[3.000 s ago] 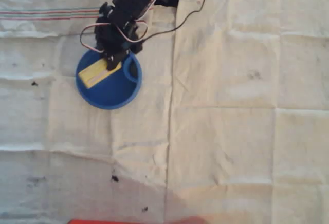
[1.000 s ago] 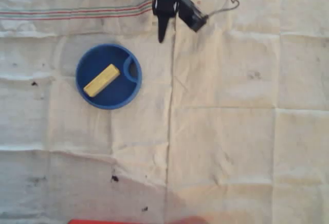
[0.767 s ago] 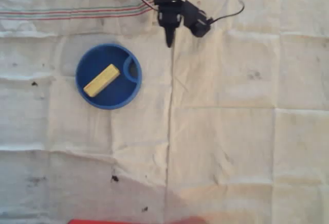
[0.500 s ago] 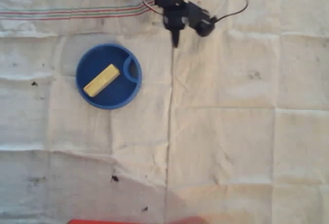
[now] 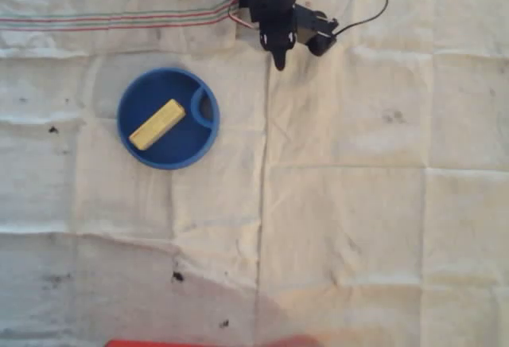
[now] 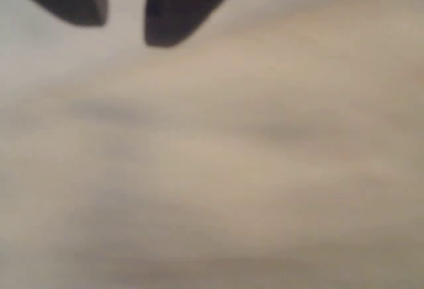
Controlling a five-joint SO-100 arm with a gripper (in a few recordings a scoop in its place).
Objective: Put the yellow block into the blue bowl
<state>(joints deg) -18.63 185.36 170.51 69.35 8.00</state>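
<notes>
In the overhead view the yellow block (image 5: 157, 124) lies slanted inside the blue bowl (image 5: 176, 146), left of the bowl's small curved compartment. The bowl rests on the cloth at the upper left. My black gripper (image 5: 279, 62) hangs at the top centre, up and to the right of the bowl and well apart from it, pointing down the picture. Its fingers come together to a single narrow tip with nothing held. The wrist view is blurred: the two dark fingertips (image 6: 165, 10) show at the top left with a thin slit between them, over bare cloth.
A creased cream cloth (image 5: 358, 204) covers the whole table, with a seam (image 5: 264, 172) running down the middle. Red and green stripes (image 5: 119, 21) cross the upper left. Cables (image 5: 362, 19) trail from the arm at the top. A red edge (image 5: 207, 343) shows at the bottom.
Three seconds ago the gripper was over the bowl at the block. It has since pulled away to the top centre, drifting slightly right in the last second; the block stays in the bowl.
</notes>
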